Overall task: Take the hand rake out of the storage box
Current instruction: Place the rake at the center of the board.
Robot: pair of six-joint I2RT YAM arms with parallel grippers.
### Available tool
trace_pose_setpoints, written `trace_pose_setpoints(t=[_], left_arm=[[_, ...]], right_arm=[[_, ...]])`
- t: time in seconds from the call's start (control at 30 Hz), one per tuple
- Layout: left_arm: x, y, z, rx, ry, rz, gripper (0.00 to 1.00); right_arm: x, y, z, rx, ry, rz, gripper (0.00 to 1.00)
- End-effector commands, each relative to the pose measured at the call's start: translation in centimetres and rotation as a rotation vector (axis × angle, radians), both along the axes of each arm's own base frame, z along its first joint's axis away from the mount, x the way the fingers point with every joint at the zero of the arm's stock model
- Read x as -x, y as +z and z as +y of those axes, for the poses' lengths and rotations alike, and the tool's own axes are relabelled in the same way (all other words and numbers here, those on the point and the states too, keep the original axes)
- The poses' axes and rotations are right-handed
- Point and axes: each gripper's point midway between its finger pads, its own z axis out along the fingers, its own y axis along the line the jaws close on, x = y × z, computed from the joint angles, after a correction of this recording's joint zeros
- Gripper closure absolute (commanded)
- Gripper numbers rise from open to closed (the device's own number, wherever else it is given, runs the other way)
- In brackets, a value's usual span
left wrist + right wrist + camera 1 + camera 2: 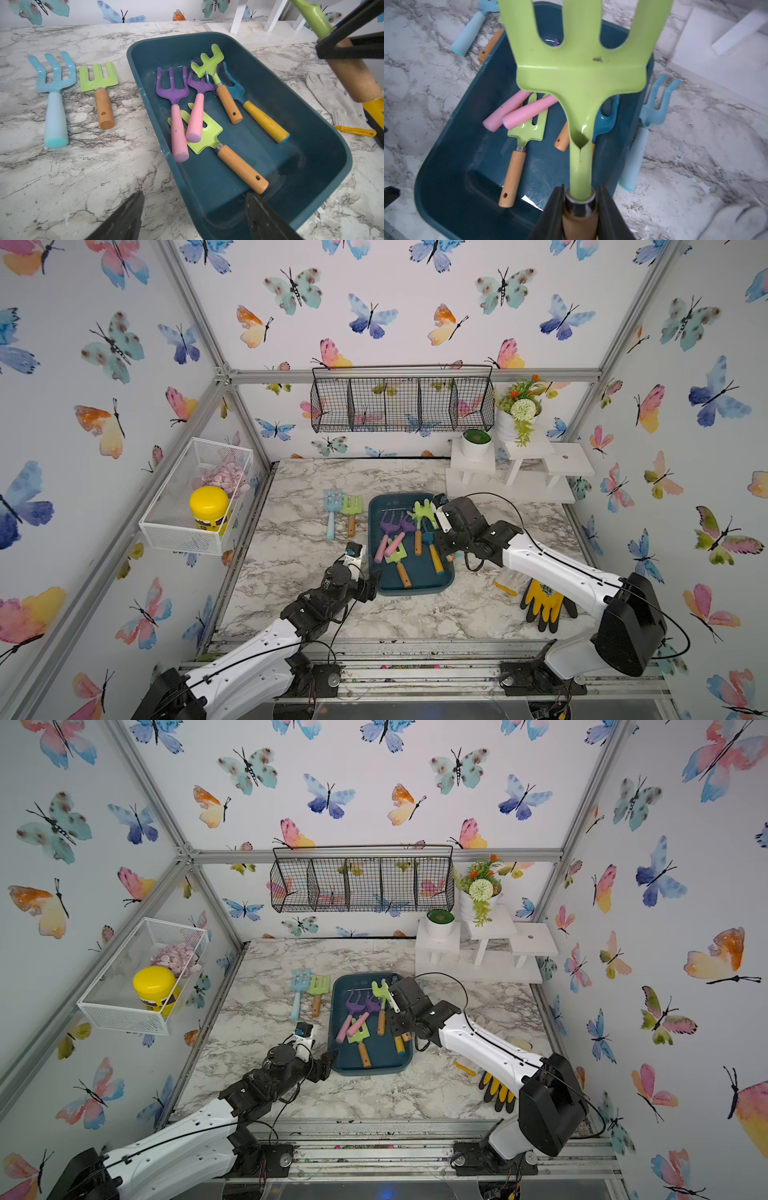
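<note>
My right gripper (580, 193) is shut on a green hand rake (581, 72), gripping the top of its wooden handle. The rake hangs in the air above the dark teal storage box (436, 166), prongs pointing away from the wrist. In the left wrist view the same rake (318, 18) shows high over the box's right side. Several tools lie in the box (411, 591): two purple forks with pink handles (178, 128), two green tools with wooden handles and a blue one with a yellow handle. My left gripper (195, 195) is open and empty, straddling the box's near left rim.
A light blue fork (331, 512) and a green fork (352, 510) lie left of the box; another light blue rake (652, 116) lies at its right. Yellow-black gloves (544, 605) lie front right. A white plant stand (519, 472) is back right, a white mesh basket (166, 526) on the left wall.
</note>
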Motion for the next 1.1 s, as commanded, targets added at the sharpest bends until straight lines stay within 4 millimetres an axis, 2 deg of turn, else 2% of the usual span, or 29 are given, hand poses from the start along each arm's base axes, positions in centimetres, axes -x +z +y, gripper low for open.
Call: trace_pose_setpoints(t=[0.0, 0.13, 0.43, 0.67, 1.07], left_arm=[[-0.2, 1.0, -0.6, 0.018, -0.022, -0.023, 0.18], [-0.2, 1.0, -0.7, 0.018, -0.026, -0.021, 0.18], [-0.3, 0.6, -0.8, 0.010, -0.030, -0.011, 0.18], [-0.4, 0.3, -1.0, 0.004, -0.033, -0.004, 0.18], [-0.4, -0.1, -1.0, -0.002, -0.033, 0.004, 0.18]], right_arm=[[-1.6, -0.9, -3.8, 0.005, -0.117, 0.005, 0.84], [-2.8, -2.1, -6.4, -0.016, -0.169, 0.025, 0.84], [-5.5, -4.5, -10.5, 0.014, -0.262, 0.058, 0.84], [-7.4, -6.7, -12.2, 0.053, -0.293, 0.108, 0.83], [-9.2, -10.6, -12.8, 0.049, -0.290, 0.195, 0.82]])
